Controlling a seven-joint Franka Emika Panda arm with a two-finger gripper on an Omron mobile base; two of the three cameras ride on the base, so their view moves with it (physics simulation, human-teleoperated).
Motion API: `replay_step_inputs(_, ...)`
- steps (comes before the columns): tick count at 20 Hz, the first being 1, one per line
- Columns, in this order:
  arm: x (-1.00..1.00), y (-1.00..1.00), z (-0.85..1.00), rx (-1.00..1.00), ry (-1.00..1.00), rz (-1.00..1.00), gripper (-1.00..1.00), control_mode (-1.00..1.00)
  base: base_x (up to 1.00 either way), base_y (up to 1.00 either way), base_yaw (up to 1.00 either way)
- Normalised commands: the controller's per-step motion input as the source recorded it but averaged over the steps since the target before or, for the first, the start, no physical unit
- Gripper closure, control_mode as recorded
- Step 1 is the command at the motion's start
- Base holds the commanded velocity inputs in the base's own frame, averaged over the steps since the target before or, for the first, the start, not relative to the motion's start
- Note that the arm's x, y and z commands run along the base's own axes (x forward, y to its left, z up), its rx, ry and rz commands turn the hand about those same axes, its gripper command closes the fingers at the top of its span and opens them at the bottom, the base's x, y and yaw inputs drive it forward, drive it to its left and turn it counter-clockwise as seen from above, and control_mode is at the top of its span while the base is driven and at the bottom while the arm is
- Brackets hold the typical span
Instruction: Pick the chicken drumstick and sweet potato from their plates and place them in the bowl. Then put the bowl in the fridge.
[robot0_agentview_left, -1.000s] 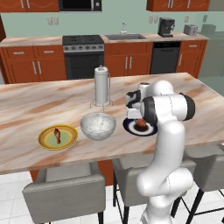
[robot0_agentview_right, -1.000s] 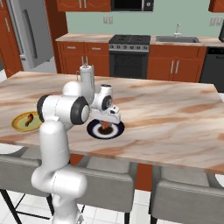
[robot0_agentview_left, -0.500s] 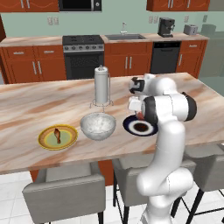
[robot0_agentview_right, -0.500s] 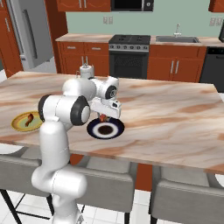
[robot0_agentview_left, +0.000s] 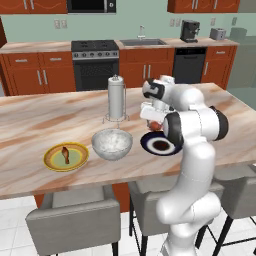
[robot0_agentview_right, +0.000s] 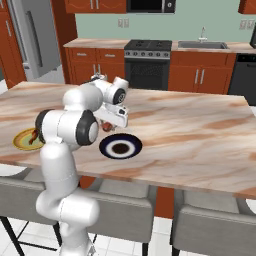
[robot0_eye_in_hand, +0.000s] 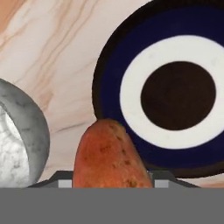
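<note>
Two plates sit on the marble worktop (robot0_agentview_left: 30, 125), one to each side of the bowl. Farthest to the left of the hand (robot0_agentview_left: 155, 121) in the left base view is the yellow-rimmed plate (robot0_agentview_left: 52, 162) with its green centre, and the chicken drumstick (robot0_agentview_left: 65, 153) lies on it, well apart from the hand. Next comes the bowl (robot0_agentview_left: 112, 144), whitish-grey and speckled, standing just left of and below the hand. Behind the bowl, to the hand's left and farther back, a tall metal canister (robot0_agentview_left: 116, 98) stands upright on a small wire stand.

The hand itself hovers above the worktop, clenched on the sweet potato (robot0_agentview_left: 156, 125), which shows as an orange-red chunk between the fingers. In the hand view the sweet potato (robot0_eye_in_hand: 110, 155) rises between the finger tips, with the grey rim of the bowl (robot0_eye_in_hand: 30, 131) at the left edge and the dark navy plate (robot0_eye_in_hand: 109, 92) spread out beyond it, white ring and dark centre bare. So the hand hangs over the near edge of that plate, between it and the bowl.

Directly below and slightly right of the hand in the left base view lies the dark navy plate (robot0_agentview_left: 150, 148). In the right base view the same plate (robot0_agentview_right: 106, 148) lies just below and right of the hand (robot0_agentview_right: 108, 124), the sweet potato (robot0_agentview_right: 107, 126) raised clear of it.
</note>
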Motion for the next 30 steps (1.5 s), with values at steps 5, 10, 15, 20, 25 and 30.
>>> replay_step_inputs(5, -0.17, 0.65, 0.10, -0.07, -0.13, 0.00, 1.00, -1.00, 0.00, 0.00, 0.00)
replay_step_inputs(10, -0.21, 0.67, 0.00, -0.09, -0.29, 0.00, 1.00, -1.00, 0.00, 0.00, 0.00)
replay_step_inputs(15, -0.05, 0.65, 0.13, -0.07, -0.13, 0.00, 1.00, -1.00, 0.00, 0.00, 0.00)
replay_step_inputs(20, 0.00, 0.57, 0.11, -0.04, 0.05, 0.03, 1.00, -1.00, 0.00, 0.00, 0.00)
replay_step_inputs(25, 0.02, 0.52, 0.03, 0.00, 0.09, 0.01, 1.00, -1.00, 0.00, 0.00, 0.00)
replay_step_inputs(30, 0.27, 0.26, -0.01, -0.03, 0.10, 0.03, 1.00, -1.00, 0.00, 0.00, 0.00)
